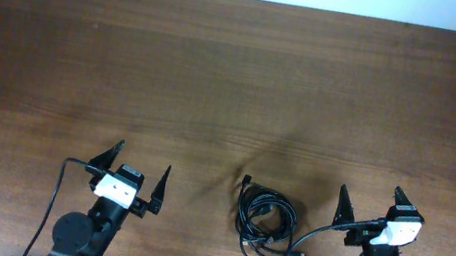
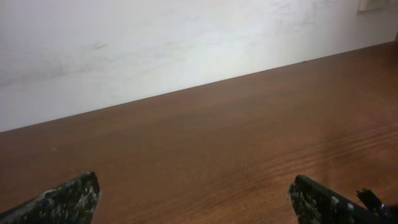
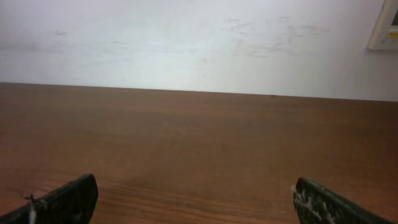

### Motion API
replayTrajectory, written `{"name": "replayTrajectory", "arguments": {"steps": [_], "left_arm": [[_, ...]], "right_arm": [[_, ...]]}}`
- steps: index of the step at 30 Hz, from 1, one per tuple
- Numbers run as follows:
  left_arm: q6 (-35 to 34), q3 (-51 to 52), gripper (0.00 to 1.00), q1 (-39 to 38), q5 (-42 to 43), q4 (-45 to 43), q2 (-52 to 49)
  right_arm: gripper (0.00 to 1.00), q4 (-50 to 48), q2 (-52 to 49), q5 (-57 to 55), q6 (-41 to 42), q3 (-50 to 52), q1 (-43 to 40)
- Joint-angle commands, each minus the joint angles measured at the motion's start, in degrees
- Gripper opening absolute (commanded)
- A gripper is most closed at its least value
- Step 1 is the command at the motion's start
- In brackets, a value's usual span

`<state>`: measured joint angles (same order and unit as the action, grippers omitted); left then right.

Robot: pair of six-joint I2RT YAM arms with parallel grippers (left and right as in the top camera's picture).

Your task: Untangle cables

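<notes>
The cables [image 1: 265, 221] lie as one coiled black bundle on the wooden table [image 1: 219, 70], near the front edge, between my two arms. One plug end [image 1: 246, 180] sticks out at the bundle's upper left. My left gripper [image 1: 144, 159] stands open to the left of the bundle, apart from it. Equally open and empty, my right gripper [image 1: 371, 191] is to the bundle's right. The left wrist view shows the left gripper [image 2: 193, 186] over bare wood, with a small dark tip [image 2: 367, 195] at the lower right. In the right wrist view, the right gripper [image 3: 194, 186] frames only bare wood.
A thicker black arm cable [image 1: 307, 241] curves from the right arm down past the bundle's right side. Another arm cable [image 1: 56, 197] loops left of the left arm. A white wall [image 3: 199, 43] rises behind the table's far edge.
</notes>
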<state>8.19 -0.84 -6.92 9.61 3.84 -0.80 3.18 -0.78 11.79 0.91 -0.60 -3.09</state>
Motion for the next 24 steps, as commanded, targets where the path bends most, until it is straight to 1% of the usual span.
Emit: {"name": "replayTrajectory", "arguments": {"steps": [1,24], "left_arm": [[1.2,0.4,0.99,0.4,-0.4,0.1,0.5],[1.1,0.3,0.99,0.4,0.1,0.1,0.5]], "right_arm": [[0.99,0.5,0.6,-0.9,0.2,0.3,0.5],[0.99,0.5,0.6,-0.9,0.2,0.3,0.5]]}}
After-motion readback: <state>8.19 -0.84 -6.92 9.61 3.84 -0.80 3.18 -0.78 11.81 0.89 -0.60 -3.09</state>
